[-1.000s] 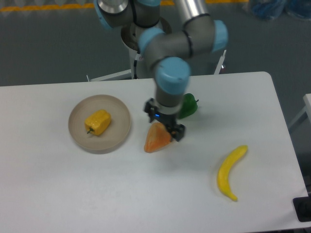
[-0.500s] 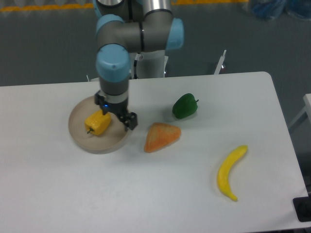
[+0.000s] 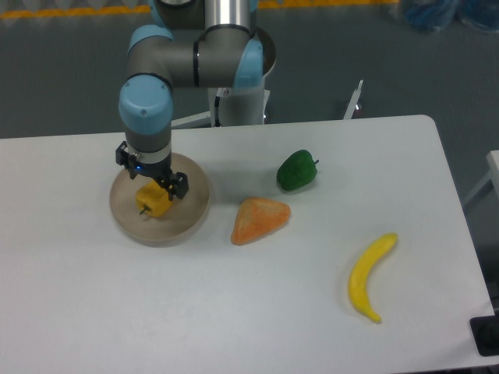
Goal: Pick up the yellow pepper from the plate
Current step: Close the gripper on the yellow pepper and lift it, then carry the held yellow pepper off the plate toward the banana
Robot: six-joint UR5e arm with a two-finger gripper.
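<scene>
On the left side of the frame, the plate (image 3: 191, 218) sits on the white table (image 3: 234, 312), a round beige dish with a low rim. The yellow pepper (image 3: 153, 204) lies on it, a little left of the dish's middle, with its short dark stem poking out toward the lower left. The gripper (image 3: 153, 181) hangs directly above the pepper, its dark body covering the pepper's upper part, so only the lower half of the yellow-orange block shows beneath it. From this high camera angle the fingertips are visible, and the fingers stand wide apart, but I cannot tell how far above the pepper they are, nor whether they touch it at all. The arm (image 3: 187, 62), grey with pale blue joint caps, reaches in from the top centre of the frame and bends down to the left over the plate. To the right of the plate, near the middle of the frame, an orange wedge (image 3: 260, 220) lies on the table just beside the plate's rim but apart from it. Above and to the right of the wedge rests a green pepper (image 3: 296, 171). A yellow banana (image 3: 368, 275) lies well apart in the lower right, curved and running diagonally.
</scene>
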